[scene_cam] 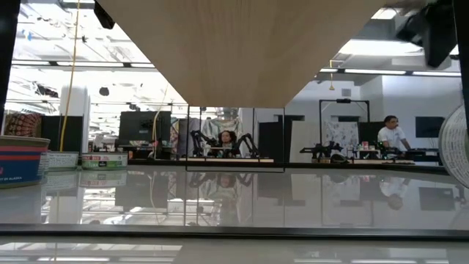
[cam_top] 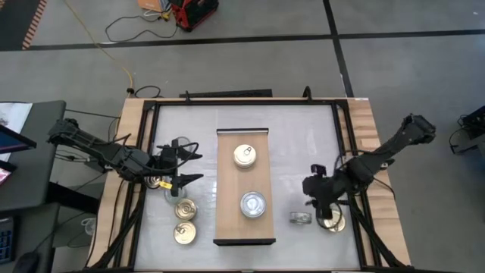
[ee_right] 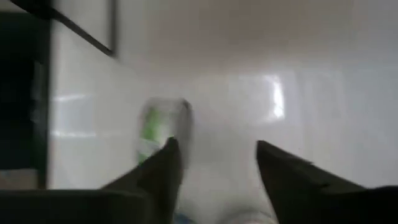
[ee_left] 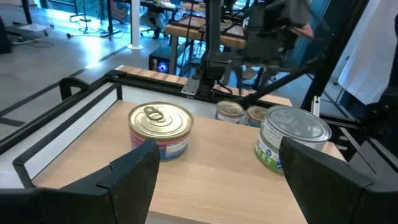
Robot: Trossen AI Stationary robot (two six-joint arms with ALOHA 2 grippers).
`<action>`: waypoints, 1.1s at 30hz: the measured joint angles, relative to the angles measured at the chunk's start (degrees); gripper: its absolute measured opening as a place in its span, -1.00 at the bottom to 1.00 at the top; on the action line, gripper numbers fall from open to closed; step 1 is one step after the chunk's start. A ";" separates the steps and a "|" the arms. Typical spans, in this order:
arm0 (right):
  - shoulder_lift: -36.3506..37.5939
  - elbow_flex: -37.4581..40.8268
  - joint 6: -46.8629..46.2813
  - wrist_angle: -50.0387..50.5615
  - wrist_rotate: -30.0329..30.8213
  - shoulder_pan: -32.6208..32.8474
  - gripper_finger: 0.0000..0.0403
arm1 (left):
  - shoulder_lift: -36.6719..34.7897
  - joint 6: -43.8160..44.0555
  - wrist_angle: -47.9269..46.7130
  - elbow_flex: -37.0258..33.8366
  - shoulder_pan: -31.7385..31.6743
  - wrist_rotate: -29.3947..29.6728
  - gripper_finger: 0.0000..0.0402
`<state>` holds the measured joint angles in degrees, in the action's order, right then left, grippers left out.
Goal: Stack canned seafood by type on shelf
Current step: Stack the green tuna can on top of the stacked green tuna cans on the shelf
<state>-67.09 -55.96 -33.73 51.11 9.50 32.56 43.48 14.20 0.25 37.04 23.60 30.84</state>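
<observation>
The shelf (cam_top: 244, 227), a long light-wood board with dark trim at its two short ends, lies lengthwise down the middle of the glossy white tabletop (cam_top: 295, 144), leaving broad bare strips of white on either side and a narrower one along the far edge. Two tins stand on it, well apart: a gold pull-tab tin (cam_top: 245, 155) toward its far end and a plain silver-lidded tin (cam_top: 253, 205) toward its near end, with bare wood between them and at both ends. The left gripper (cam_top: 184, 168) hovers over the left strip, just off the shelf's long edge, its dark fingers (ee_left: 134, 177) spread wide and holding nothing. Near the left near corner sit two more gold-lidded tins (cam_top: 185, 221), one behind the other, and another tin (cam_top: 157, 182) shows partly under the left arm. The right gripper (cam_top: 318, 201) is well above the right strip, its fingers (ee_right: 163, 163) apart and clamping nothing; a small tin lying on its side (cam_top: 300, 218) rests below it on the white surface, blurred in the wrist view, and a gold-lidded tin (cam_top: 331, 221) sits partly beneath that arm. All the tins are flat, round and metallic.
</observation>
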 joint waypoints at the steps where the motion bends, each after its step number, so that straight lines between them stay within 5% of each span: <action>1: 0.03 0.00 -0.59 -1.58 0.03 0.89 0.28 | 0.00 0.00 0.00 0.00 -0.01 0.06 0.57; 5: -2.12 0.00 -5.58 -2.82 0.92 4.41 0.61 | 0.00 0.03 0.04 0.00 -0.01 0.51 0.57; 9: -7.66 0.02 -10.01 0.63 0.90 8.14 0.72 | 0.00 0.20 0.04 0.00 -0.01 1.30 0.57; 24: -14.71 -2.80 -21.51 4.61 2.39 17.05 0.53 | 0.01 1.47 0.12 0.00 -0.01 3.10 0.57; 33: -20.65 -2.80 -20.16 4.79 2.62 17.39 0.52 | 0.00 1.51 0.09 0.00 -0.01 3.10 0.57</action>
<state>-87.74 -58.76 -53.90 55.90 12.12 49.95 43.49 15.70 0.34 37.04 23.59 33.93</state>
